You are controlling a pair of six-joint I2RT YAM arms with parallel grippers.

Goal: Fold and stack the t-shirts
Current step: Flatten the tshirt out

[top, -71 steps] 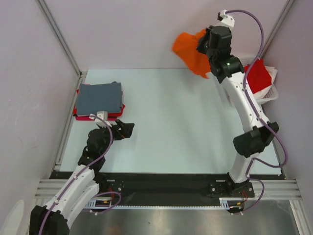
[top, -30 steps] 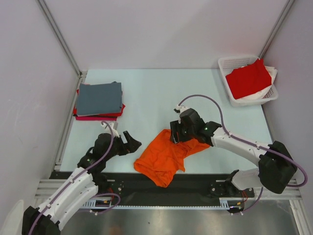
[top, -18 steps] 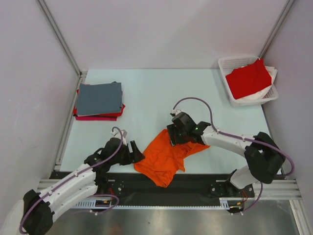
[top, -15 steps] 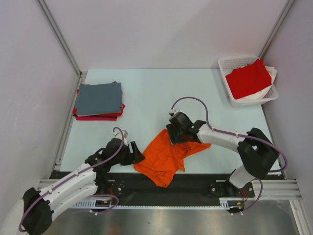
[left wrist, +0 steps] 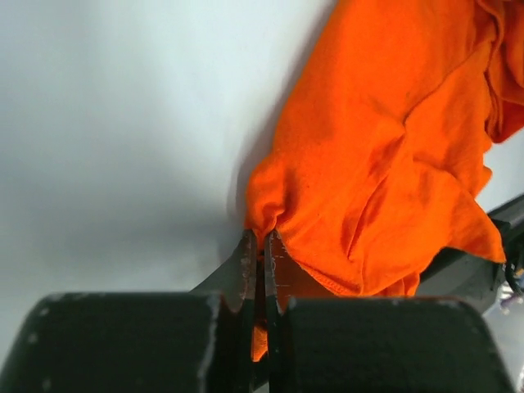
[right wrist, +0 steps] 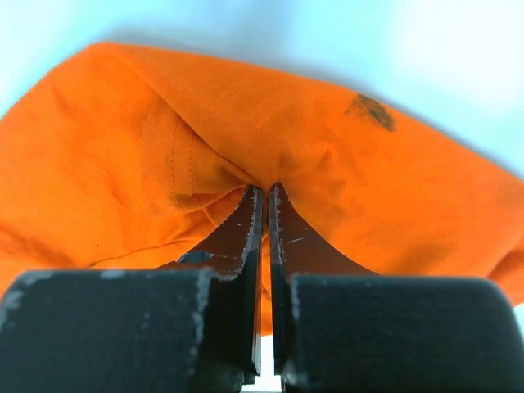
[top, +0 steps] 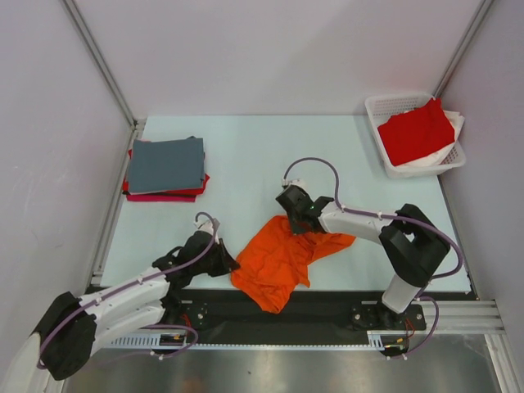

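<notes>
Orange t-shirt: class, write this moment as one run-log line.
orange t-shirt: crumpled, not folded | left gripper: shut on its edge | right gripper: shut on its far side

Light is bright, even and soft. In the top view all is sharp. In the left wrist view a grey shadow lies left of the orange t-shirt (left wrist: pixel 385 164) on the tabletop (left wrist: pixel 106 98); the near left tool (left wrist: pixel 260 246) looks a little blurred.
</notes>
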